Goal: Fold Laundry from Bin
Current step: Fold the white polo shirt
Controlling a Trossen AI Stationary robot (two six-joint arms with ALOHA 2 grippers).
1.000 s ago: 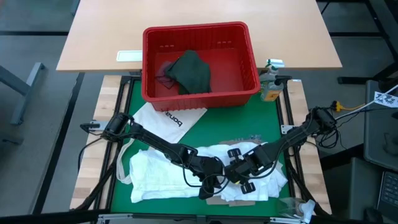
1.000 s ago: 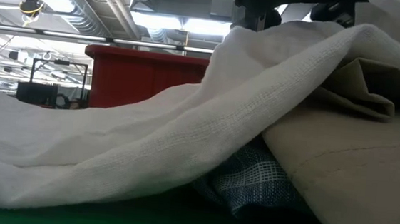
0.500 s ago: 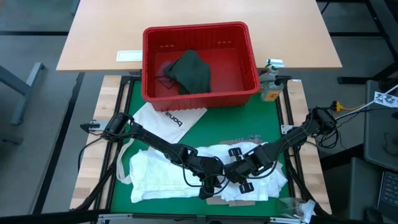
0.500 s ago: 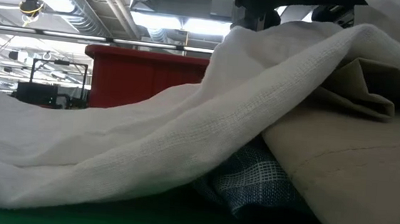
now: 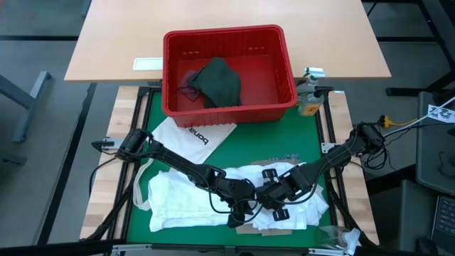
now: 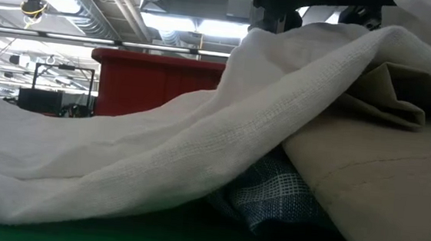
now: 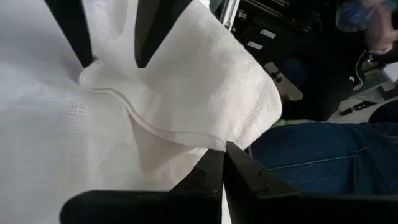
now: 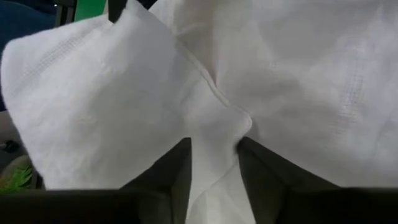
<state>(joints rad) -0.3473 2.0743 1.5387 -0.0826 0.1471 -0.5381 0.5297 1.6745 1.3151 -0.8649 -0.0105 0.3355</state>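
Note:
The large white shirt (image 5: pixel 192 199) lies spread on the green mat near the front edge, over a tan shirt (image 6: pixel 365 178) and a blue-checked cloth (image 6: pixel 271 194). My left gripper (image 5: pixel 247 206) and my right gripper (image 5: pixel 266 200) stand close together over its right part, the left shut and the right partly open on white cloth, which rises to a peak (image 6: pixel 264 36) in the low view. The red bin (image 5: pixel 229 107) stands at the far edge with a dark green-grey top (image 5: pixel 217 82) and a maroon piece (image 5: pixel 186 82) on its floor. My left gripper pinches the white shirt's hemmed edge (image 7: pixel 214 142) between its two shut fingers (image 7: pixel 242 174). The cloth rises slack from the pile to that edge. My right gripper is partly open at a fold of the white shirt (image 8: pixel 214 134), its two fingers (image 8: pixel 177 168) apart; the cloth fills the gap between them. The fold is raised above the pile and spreads out to both sides. One layer or several, I cannot tell.
A white tote bag with black lettering (image 5: pixel 190 134) lies between the bin and the shirt, its straps (image 5: pixel 138 185) trailing at the left. A bottle (image 5: pixel 309 99) stands right of the bin. A person's leg in jeans (image 7: pixel 323 162) is just past the table's near edge.
My right gripper has not moved, still partly open at the white shirt. The cloth keeps its shape.

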